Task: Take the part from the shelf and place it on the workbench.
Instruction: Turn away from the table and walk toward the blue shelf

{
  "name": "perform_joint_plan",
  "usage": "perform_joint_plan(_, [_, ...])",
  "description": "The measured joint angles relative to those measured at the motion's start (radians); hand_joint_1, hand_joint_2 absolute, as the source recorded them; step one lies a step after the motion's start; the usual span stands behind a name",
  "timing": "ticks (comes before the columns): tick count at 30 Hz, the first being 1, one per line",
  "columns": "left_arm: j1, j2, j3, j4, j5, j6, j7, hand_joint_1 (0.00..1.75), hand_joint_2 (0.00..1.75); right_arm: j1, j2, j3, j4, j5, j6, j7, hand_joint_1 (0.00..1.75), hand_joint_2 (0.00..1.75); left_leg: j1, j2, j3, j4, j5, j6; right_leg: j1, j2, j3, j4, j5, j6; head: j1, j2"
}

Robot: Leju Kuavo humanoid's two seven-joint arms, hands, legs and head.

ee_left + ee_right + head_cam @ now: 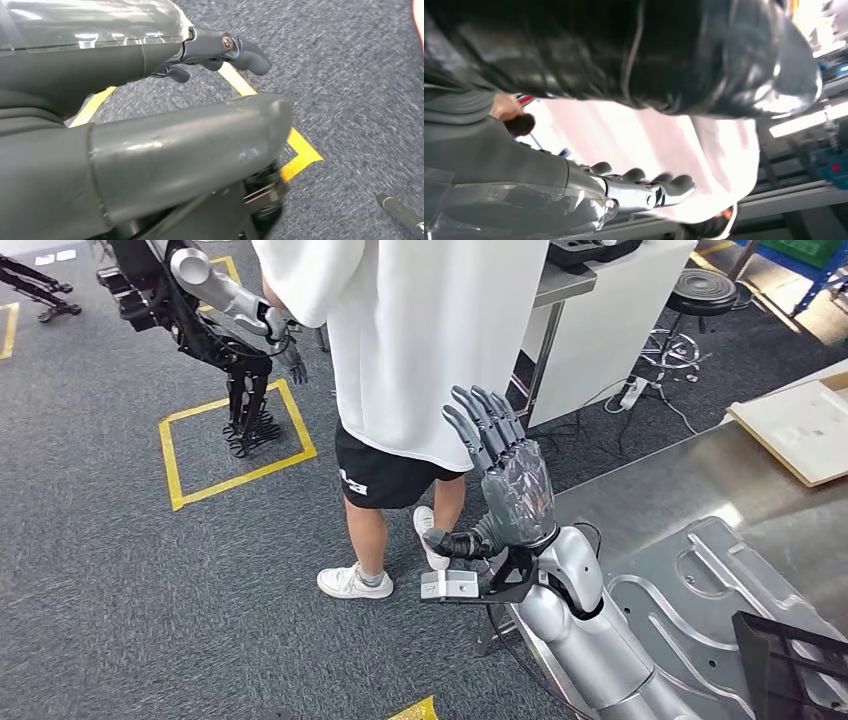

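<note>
A grey stamped sheet-metal part [700, 585] lies flat on the steel workbench [680, 480] at the right. My right hand [505, 480] is raised over the bench's left end, fingers straight and apart, holding nothing; it stands clear of the part. In the right wrist view the same hand [624, 192] points its fingers at a white shirt. My left hand [150, 145] hangs over grey carpet with its thumb and fingers apart and nothing in it.
A person in a white shirt and black shorts [420, 350] stands close beyond my right hand. Another dark robot [215, 315] stands on a yellow floor square at the back left. A black frame [790, 660] and a cardboard sheet [800, 425] rest on the bench. White cabinet [610, 320] behind.
</note>
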Motion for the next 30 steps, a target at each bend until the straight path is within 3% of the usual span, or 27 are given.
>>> perform_joint_plan(1, [0.001, 0.0, 0.0, 0.0, 0.0, 0.0, 0.0, 0.0, 0.0, 0.001, 0.0, 0.001, 0.0, 0.0, -0.001, 0.0, 0.0, 0.0, 0.001, 0.004, 0.003, -0.004, 0.011, -0.001, 0.0, -0.012, 0.0, 0.001, -0.002, 0.001, 0.0, 0.0])
perform_joint_plan(2, [0.001, 0.0, 0.0, 0.0, 0.0, -0.001, 0.0, 0.0, 0.0, 0.001, 0.0, 0.002, 0.0, 0.0, -0.001, 0.0, 0.0, 0.0, 0.001, 0.01, 0.03, -0.051, 0.04, 0.0, 0.0, -0.024, 0.002, 0.002, -0.004, 0.002, 0.0, 0.0])
perform_joint_plan(3, [0.001, 0.0, 0.0, 0.0, 0.0, -0.001, 0.001, 0.0, 0.0, 0.001, 0.0, 0.002, 0.0, 0.0, -0.002, 0.0, 0.0, 0.0, 0.001, 0.025, 0.07, -0.123, 0.072, 0.004, 0.001, -0.035, 0.004, 0.003, -0.007, 0.005, 0.0, 0.0])
perform_joint_plan(5, [-0.002, 0.0, 0.0, 0.0, -0.002, -0.002, 0.001, 0.0, 0.0, 0.001, -0.001, 0.003, 0.0, -0.001, -0.005, 0.0, 0.0, 0.0, -0.008, 0.056, 0.135, -0.242, 0.108, 0.015, 0.006, -0.053, 0.007, 0.006, -0.013, 0.013, 0.0, 0.0])
perform_joint_plan(6, [-0.003, 0.001, 0.0, 0.0, -0.005, -0.002, 0.002, 0.0, 0.0, 0.001, -0.001, 0.003, -0.001, -0.001, -0.006, 0.0, 0.0, 0.0, -0.012, 0.063, 0.146, -0.266, 0.109, 0.022, 0.008, -0.061, 0.009, 0.007, -0.015, 0.018, 0.0, 0.0])
perform_joint_plan(8, [-0.003, 0.002, 0.001, 0.0, -0.01, -0.002, 0.005, 0.0, 0.0, 0.001, -0.002, 0.004, -0.001, -0.002, -0.008, 0.0, 0.0, 0.0, -0.015, 0.049, 0.145, -0.273, 0.109, 0.034, 0.011, -0.077, 0.013, 0.004, -0.017, 0.029, 0.001, 0.0])
perform_joint_plan(9, [-0.001, 0.004, 0.001, 0.0, -0.013, -0.002, 0.007, 0.0, 0.0, 0.001, -0.002, 0.004, -0.001, -0.002, -0.008, 0.0, 0.0, 0.0, -0.013, 0.04, 0.147, -0.278, 0.111, 0.04, 0.009, -0.074, 0.015, 0.005, -0.021, 0.035, 0.001, 0.0])
perform_joint_plan(10, [0.0, 0.005, 0.001, 0.0, -0.014, -0.002, 0.009, 0.0, 0.0, 0.001, -0.002, 0.004, -0.001, -0.002, -0.009, 0.001, 0.0, 0.0, -0.011, 0.031, 0.149, -0.283, 0.114, 0.046, 0.007, -0.057, 0.013, 0.016, -0.032, 0.04, 0.001, 0.0])
perform_joint_plan(12, [-0.002, 0.007, 0.001, 0.0, -0.015, -0.002, 0.011, 0.0, 0.0, 0.003, -0.002, 0.004, -0.001, -0.002, -0.014, 0.001, 0.0, 0.0, -0.007, 0.013, 0.153, -0.29, 0.119, 0.057, 0.002, -0.002, -0.024, 0.097, -0.081, 0.046, 0.001, 0.0])
perform_joint_plan(14, [-0.007, 0.009, 0.001, 0.0, -0.016, -0.001, 0.012, 0.0, 0.0, 0.012, -0.005, 0.004, -0.001, -0.002, -0.018, 0.001, 0.0, 0.0, -0.008, -0.009, 0.151, -0.29, 0.12, 0.061, 0.002, 0.027, -0.091, 0.227, -0.136, 0.049, 0.001, 0.0])
perform_joint_plan(15, [-0.007, 0.009, 0.001, 0.0, -0.016, -0.001, 0.012, 0.0, 0.0, 0.017, -0.007, 0.004, -0.001, -0.002, -0.019, 0.001, 0.0, 0.0, -0.008, -0.022, 0.151, -0.289, 0.12, 0.062, 0.002, 0.031, -0.116, 0.269, -0.142, 0.049, 0.001, 0.0])
perform_joint_plan(16, [-0.007, 0.01, 0.001, 0.0, -0.016, -0.001, 0.012, 0.0, 0.0, 0.02, -0.009, 0.004, -0.001, -0.002, -0.02, 0.001, 0.0, 0.0, -0.009, -0.035, 0.151, -0.287, 0.119, 0.062, 0.002, 0.033, -0.124, 0.275, -0.128, 0.049, 0.001, 0.0])
perform_joint_plan(18, [-0.007, 0.01, 0.001, 0.0, -0.016, -0.002, 0.011, 0.0, 0.0, 0.022, -0.01, 0.004, -0.001, -0.002, -0.02, 0.002, 0.0, 0.0, -0.009, -0.062, 0.152, -0.281, 0.117, 0.059, 0.001, 0.047, -0.089, 0.182, -0.054, 0.046, 0.001, 0.0])
perform_joint_plan(20, [-0.01, 0.009, 0.001, 0.0, -0.016, -0.004, 0.01, 0.0, 0.0, 0.021, -0.011, 0.004, -0.002, -0.002, -0.021, 0.002, 0.0, 0.0, -0.01, -0.085, 0.147, -0.272, 0.114, 0.052, -0.002, 0.089, -0.04, 0.065, -0.004, 0.039, 0.001, 0.0])
perform_joint_plan(22, [-0.012, 0.007, 0.002, 0.0, -0.016, -0.006, 0.008, 0.0, 0.0, 0.02, -0.012, 0.004, -0.003, -0.001, -0.021, 0.001, 0.0, 0.0, -0.007, -0.105, 0.139, -0.27, 0.115, 0.041, -0.001, 0.111, -0.024, 0.023, 0.0, 0.032, 0.001, 0.0])
perform_joint_plan(24, [-0.012, 0.007, 0.002, 0.0, -0.015, -0.007, 0.007, 0.0, 0.0, 0.015, -0.012, 0.004, -0.003, 0.0, -0.02, 0.001, 0.0, 0.0, -0.004, -0.118, 0.134, -0.272, 0.117, 0.028, -0.001, 0.091, -0.02, 0.015, 0.004, 0.023, 0.001, 0.0])
perform_joint_plan(26, [-0.012, 0.007, 0.002, 0.0, -0.015, -0.007, 0.007, 0.0, 0.0, 0.01, -0.01, 0.004, -0.003, 0.001, -0.02, 0.001, 0.0, 0.0, -0.007, -0.081, 0.116, -0.232, 0.093, 0.02, -0.005, 0.066, -0.011, 0.003, 0.009, 0.01, 0.0, 0.0])
perform_joint_plan(28, [-0.016, 0.007, 0.002, 0.0, -0.015, -0.007, 0.007, 0.0, 0.0, 0.007, -0.009, 0.005, -0.002, 0.002, -0.019, 0.0, 0.0, 0.0, -0.007, -0.024, 0.063, -0.12, 0.036, 0.013, -0.002, 0.037, -0.005, -0.001, 0.008, 0.002, -0.001, 0.0])
perform_joint_plan(30, [-0.018, 0.007, 0.002, 0.0, -0.015, -0.007, 0.007, 0.0, 0.0, 0.006, -0.009, 0.005, -0.001, 0.002, -0.019, 0.0, 0.0, 0.0, -0.002, -0.003, 0.008, -0.011, -0.004, 0.007, 0.001, 0.008, -0.004, 0.0, 0.004, -0.001, -0.001, 0.0])
